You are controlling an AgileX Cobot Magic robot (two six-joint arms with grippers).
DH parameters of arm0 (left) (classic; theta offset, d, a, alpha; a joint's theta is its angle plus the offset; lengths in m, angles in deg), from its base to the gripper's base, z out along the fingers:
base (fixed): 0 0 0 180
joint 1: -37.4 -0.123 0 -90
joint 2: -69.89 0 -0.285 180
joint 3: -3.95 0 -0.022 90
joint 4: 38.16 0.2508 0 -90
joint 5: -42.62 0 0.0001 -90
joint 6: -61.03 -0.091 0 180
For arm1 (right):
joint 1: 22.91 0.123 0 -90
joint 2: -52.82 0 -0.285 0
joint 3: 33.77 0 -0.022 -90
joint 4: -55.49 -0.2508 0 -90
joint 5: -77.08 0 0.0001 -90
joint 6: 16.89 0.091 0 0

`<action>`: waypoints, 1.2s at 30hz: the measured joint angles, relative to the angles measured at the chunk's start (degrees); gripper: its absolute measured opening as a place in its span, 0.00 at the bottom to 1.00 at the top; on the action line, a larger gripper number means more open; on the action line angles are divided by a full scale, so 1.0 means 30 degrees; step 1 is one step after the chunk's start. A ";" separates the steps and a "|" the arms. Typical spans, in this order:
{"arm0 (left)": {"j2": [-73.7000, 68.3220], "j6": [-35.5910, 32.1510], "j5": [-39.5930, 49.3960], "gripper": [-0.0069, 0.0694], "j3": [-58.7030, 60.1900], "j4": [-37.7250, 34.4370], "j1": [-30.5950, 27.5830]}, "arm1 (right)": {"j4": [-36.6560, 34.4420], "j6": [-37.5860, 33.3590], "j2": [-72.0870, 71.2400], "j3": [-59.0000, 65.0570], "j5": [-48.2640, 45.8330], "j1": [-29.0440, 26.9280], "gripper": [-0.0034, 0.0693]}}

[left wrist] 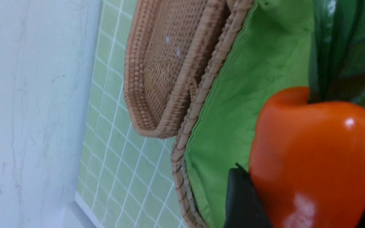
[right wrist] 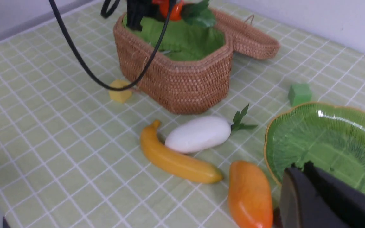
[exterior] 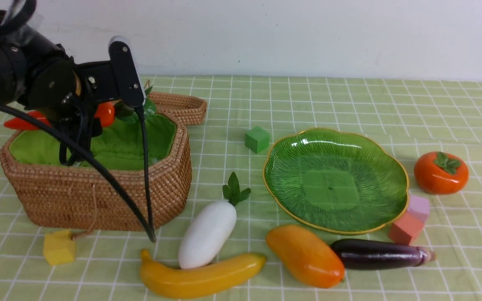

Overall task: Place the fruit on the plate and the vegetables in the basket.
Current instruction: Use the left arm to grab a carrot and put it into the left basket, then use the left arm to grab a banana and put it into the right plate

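Banana [exterior: 201, 278] lies nearest in the front view, on the tabletop [exterior: 349, 100], touching the white radish [exterior: 207, 234]. Mango [exterior: 306, 256] and eggplant [exterior: 381, 253] lie beside them, all lower than the left hand [exterior: 71, 119] and well off to its right. Left hand hangs over the open wicker basket [exterior: 98, 196], closed on the carrot [exterior: 105, 113], which sticks out of it on both sides above the green lining [exterior: 119, 146]. Plate [exterior: 335, 179] sits far to that hand's right, with the persimmon [exterior: 441, 172] just past it.

Left wrist view: carrot [left wrist: 312, 158] top clamped against a black finger [left wrist: 242, 202]; lining [left wrist: 249, 95] and lid [left wrist: 166, 63] beyond.

Right wrist view: right hand [right wrist: 325, 199] shows only as a dark edge over the plate [right wrist: 328, 139] rim, mango [right wrist: 249, 193] just beside it. It is nearly closed.
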 joint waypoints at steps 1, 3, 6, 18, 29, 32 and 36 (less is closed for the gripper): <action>0.0001 0.0336 -0.0028 0.59 -0.0006 0.0224 0.0000 | -0.0245 -0.0244 0.0000 0.0000 0.0340 0.0000 0.08; 0.0023 0.0693 -0.0256 0.59 -0.0022 0.0446 0.0000 | -0.1231 -0.1271 0.0000 0.0000 0.1005 0.0000 0.08; 0.0024 0.0827 -0.0396 0.59 -0.0041 0.0496 0.0000 | -0.2713 -0.2678 0.0000 0.0000 0.1374 0.0000 0.09; 0.1822 0.1809 0.0763 0.91 -0.0041 -0.1545 0.0000 | -0.4065 -0.3941 0.0000 0.0000 0.1424 0.0000 0.09; 0.4955 0.2743 0.6403 0.29 0.1232 -1.3553 0.1894 | -0.3728 -0.2688 0.0000 0.0000 -0.1247 0.0000 0.09; 0.5073 0.2514 0.7315 0.08 0.2594 -1.3611 0.4684 | -0.2917 -0.1868 0.0000 0.0000 -0.2842 0.0000 0.09; 0.4136 0.2423 0.7238 0.09 0.4564 -1.2088 0.8020 | -0.1967 -0.1193 0.0000 0.0000 -0.4349 0.0000 0.09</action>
